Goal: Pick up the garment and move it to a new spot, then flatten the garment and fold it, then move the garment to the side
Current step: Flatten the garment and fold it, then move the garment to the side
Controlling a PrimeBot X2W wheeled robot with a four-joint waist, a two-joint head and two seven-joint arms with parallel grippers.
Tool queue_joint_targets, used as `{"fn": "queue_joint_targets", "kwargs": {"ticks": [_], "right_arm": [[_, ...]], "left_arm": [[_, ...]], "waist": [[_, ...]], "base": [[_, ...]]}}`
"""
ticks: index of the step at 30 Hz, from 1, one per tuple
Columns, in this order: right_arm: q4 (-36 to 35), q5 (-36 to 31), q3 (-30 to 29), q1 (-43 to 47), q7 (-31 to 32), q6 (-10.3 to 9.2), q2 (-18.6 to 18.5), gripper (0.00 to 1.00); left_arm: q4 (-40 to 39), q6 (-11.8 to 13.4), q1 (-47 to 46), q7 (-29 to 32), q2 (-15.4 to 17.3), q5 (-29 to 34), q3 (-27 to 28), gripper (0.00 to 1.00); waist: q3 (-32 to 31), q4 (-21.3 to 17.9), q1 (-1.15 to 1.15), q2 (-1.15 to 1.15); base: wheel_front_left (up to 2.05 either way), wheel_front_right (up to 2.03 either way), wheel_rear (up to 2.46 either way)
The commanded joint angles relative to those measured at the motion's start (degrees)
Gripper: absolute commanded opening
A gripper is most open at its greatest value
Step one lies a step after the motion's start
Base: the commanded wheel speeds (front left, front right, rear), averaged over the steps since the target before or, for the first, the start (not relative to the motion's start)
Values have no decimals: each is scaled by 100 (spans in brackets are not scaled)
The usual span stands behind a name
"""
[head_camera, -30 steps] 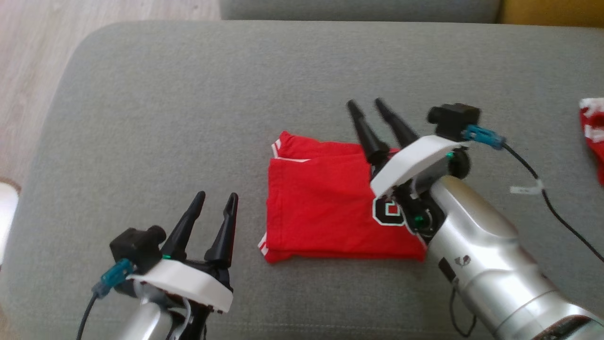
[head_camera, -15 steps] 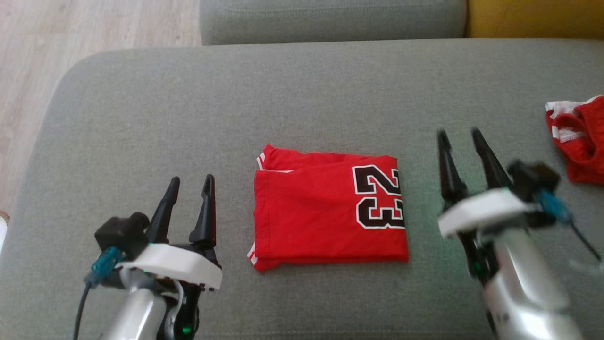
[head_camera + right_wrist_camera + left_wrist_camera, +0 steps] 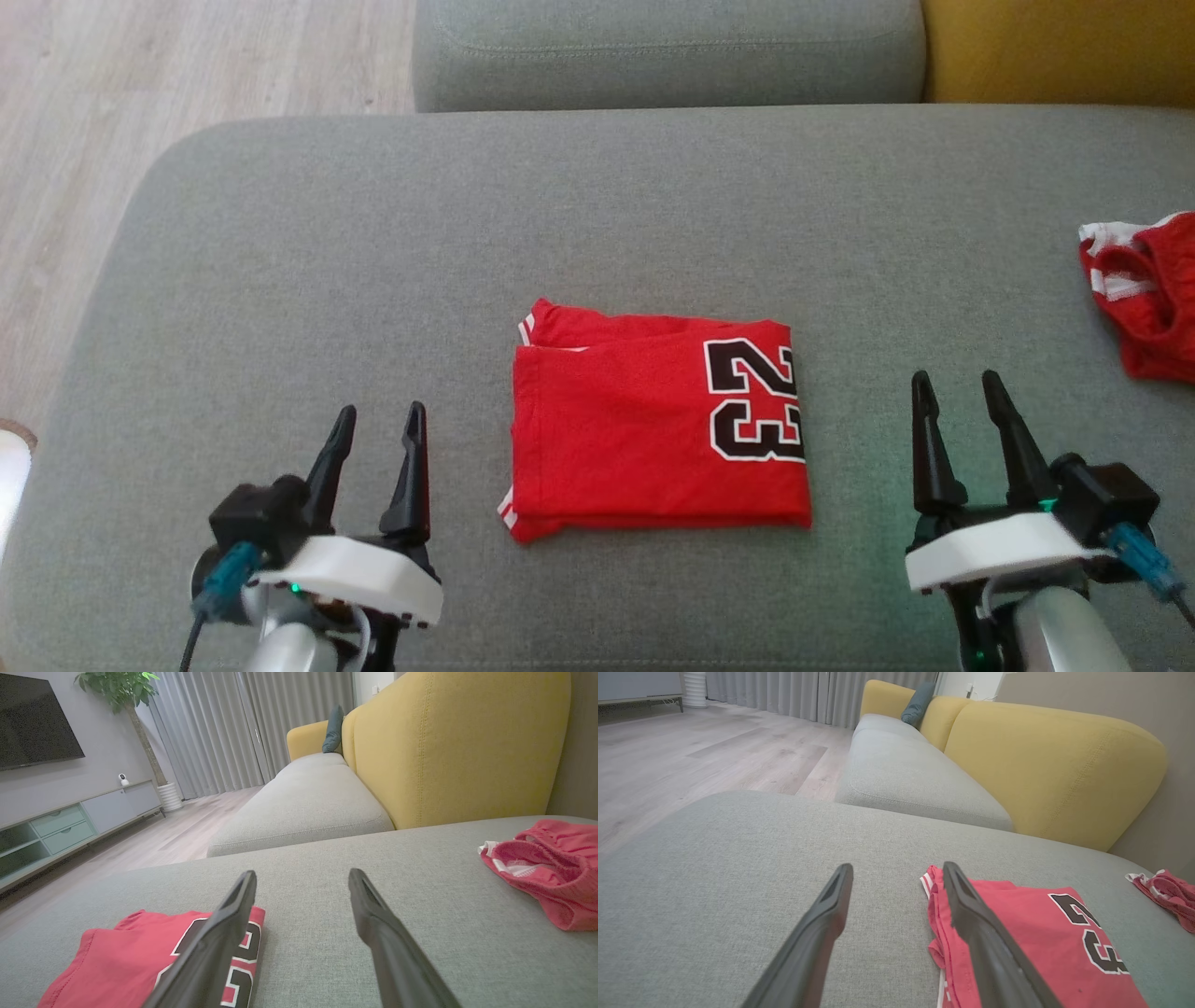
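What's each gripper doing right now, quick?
Left gripper: open, holding nothing, left of the folded red jersey.
Right gripper: open, holding nothing, right of it.

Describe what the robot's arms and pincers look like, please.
The left gripper and right gripper each have two long, tapering black fingers rising from a curved white shell. Beside each sits a small black camera block with a teal-blue plug and a dark cable. Behind are shiny silver forearms, and small green lights glow at the wrists.
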Motion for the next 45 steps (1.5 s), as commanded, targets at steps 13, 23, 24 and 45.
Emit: {"fn": "queue_joint_targets", "kwargs": {"ticks": [13,23,24,45], "right_arm": [[-254,7,194,47,-12,37,-13,100],[-274,-15,170,81,37,37,-13,100],[-276,-16,170,84,44,37,-13,100],[115,235,404,-575,1617,37,-13,100]], "left_arm": [[-41,-244,65,-70,-192,340,449,100],[4,-344,126,-70,-275,456,566,100],[8,-351,128,-70,-281,464,578,100],[-11,-470,5,-70,-428,557,701,100]], "waist": [[-169,8,0,0],[-231,27,0,0],[-232,26,0,0],[130,204,0,0]], "base": [[0,0,0],[0,0,0],[0,0,0],[0,0,0]]}}
